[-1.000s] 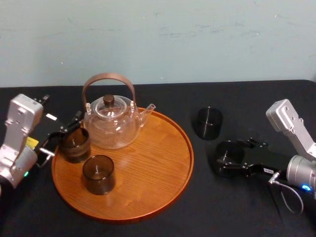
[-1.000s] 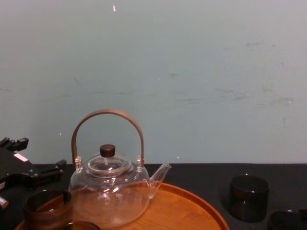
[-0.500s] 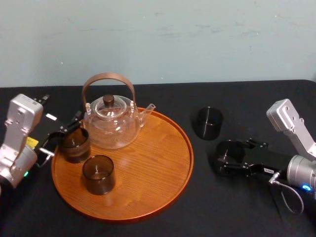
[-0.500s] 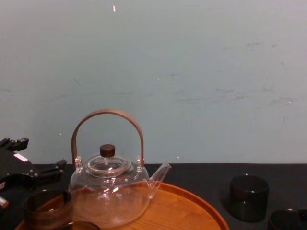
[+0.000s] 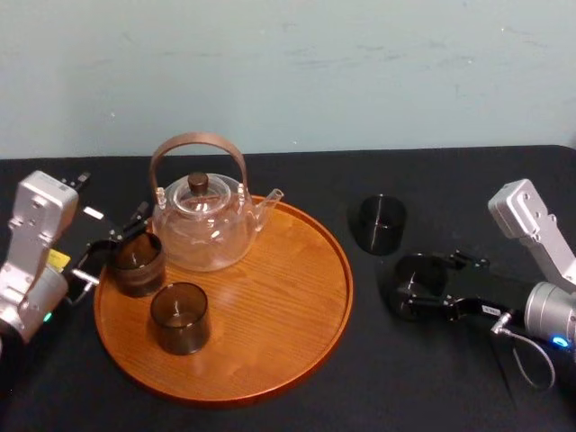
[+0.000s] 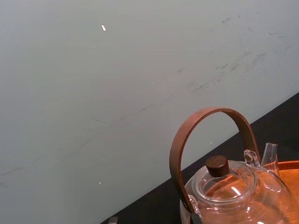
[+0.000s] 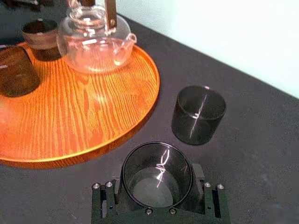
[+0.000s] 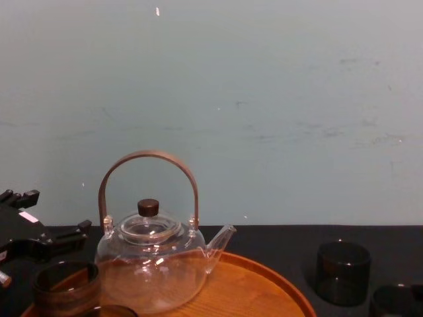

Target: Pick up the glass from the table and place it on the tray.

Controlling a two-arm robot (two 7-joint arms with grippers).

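A dark smoked glass point(image 7: 156, 175) stands on the black table right of the tray, and my right gripper point(image 7: 156, 187) is shut on it, a finger pressing each side. In the head view that glass point(image 5: 418, 281) sits in the right gripper point(image 5: 416, 288). A second dark glass point(image 5: 382, 223) stands free just behind it. The round orange-brown wooden tray point(image 5: 297, 297) carries a glass teapot point(image 5: 202, 225) and two brown glasses point(image 5: 137, 263) point(image 5: 180, 317). My left gripper point(image 5: 115, 245) is open at the tray's left edge, beside the rear brown glass.
The tray's right half point(image 7: 93, 116) is bare wood. The teapot's brown handle point(image 8: 149, 158) arches high over its lid. A pale wall runs behind the table's far edge. Black tabletop lies open in front of the right gripper.
The right gripper's fingers have drawn in against the glass on the table. Left arm, tray and other glasses have not moved.
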